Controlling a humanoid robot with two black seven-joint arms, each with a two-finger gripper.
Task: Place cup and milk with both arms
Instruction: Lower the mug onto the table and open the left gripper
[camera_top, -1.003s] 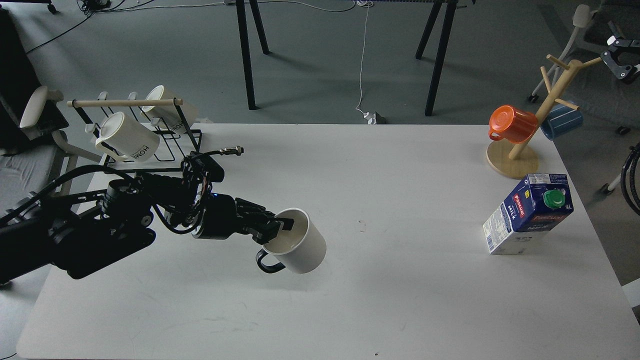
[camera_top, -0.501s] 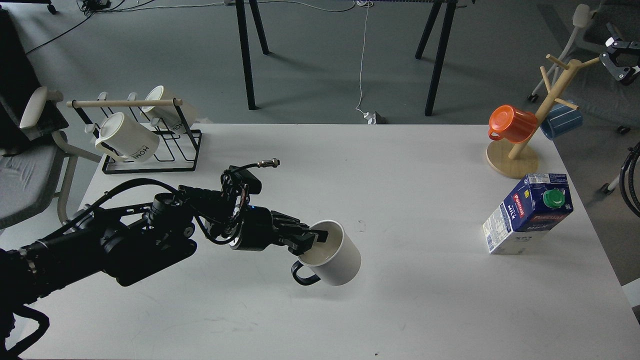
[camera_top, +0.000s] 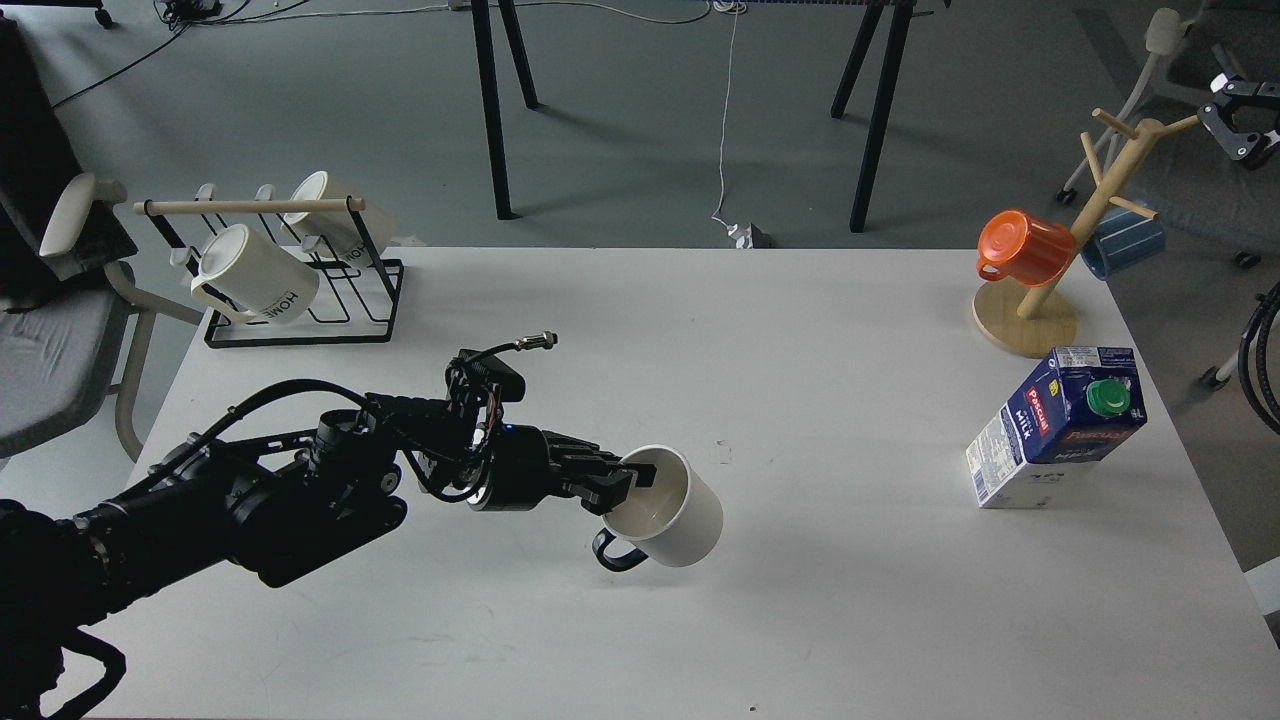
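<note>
My left gripper is shut on the rim of the cup, a plain cream-white mug with a thin black loop handle. One finger is inside the mug and one outside. The cup is tilted, its mouth facing left and up, near the middle of the white table; I cannot tell whether it touches the table. The milk, a dark blue and white carton with a green cap, stands upright near the table's right edge, far from the cup. My right gripper is partly in view at the upper right edge.
A black wire rack with two "HOME" mugs stands at the back left. A wooden mug tree with an orange mug and a blue mug stands at the back right, just behind the milk.
My left gripper carried the cup rightward toward the table's middle during the first half second. Since then it has barely moved, and the cup sits slightly lower.
</note>
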